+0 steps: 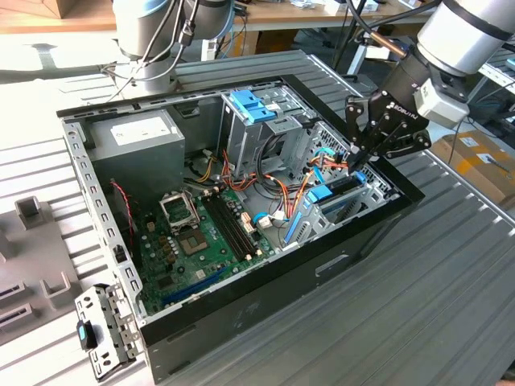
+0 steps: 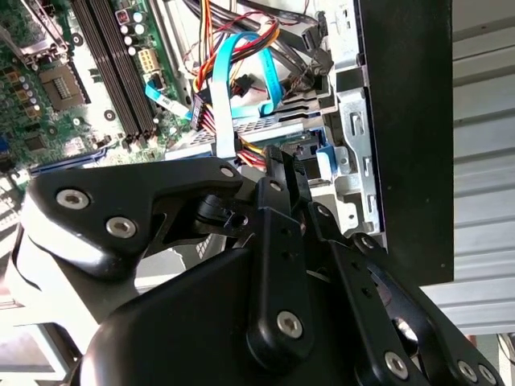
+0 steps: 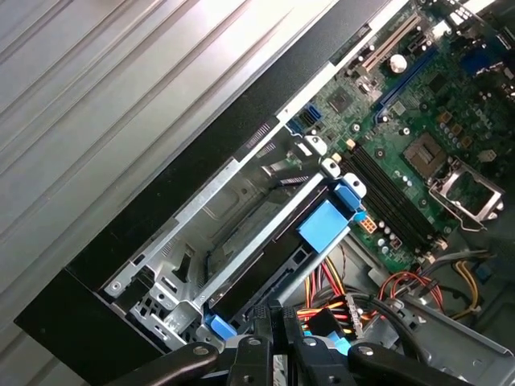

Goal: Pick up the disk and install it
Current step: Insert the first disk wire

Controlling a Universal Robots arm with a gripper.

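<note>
Open computer case (image 1: 265, 297), with its drive bay (image 3: 217, 217) at the exterior view's right end. The disk (image 3: 265, 277) is apparently the dark slab seated there under a blue carrier (image 3: 326, 223). I judge it dense, rigid and shock-sensitive, best gripped by its long edges. My claw (image 1: 354, 166), fingers pinched together, hangs close above.

First wrist view: gripper (image 3: 271, 315), fingers pressed together, sits at the metal drive cage (image 3: 249, 245) inside the black case wall (image 3: 185, 185), with a blue tab (image 3: 326, 225) on the cage rail, red/yellow/orange wiring (image 3: 338, 299) beside the fingertips, the green motherboard (image 3: 402, 121) beyond and the ribbed grey table (image 3: 96, 96) outside.
</note>
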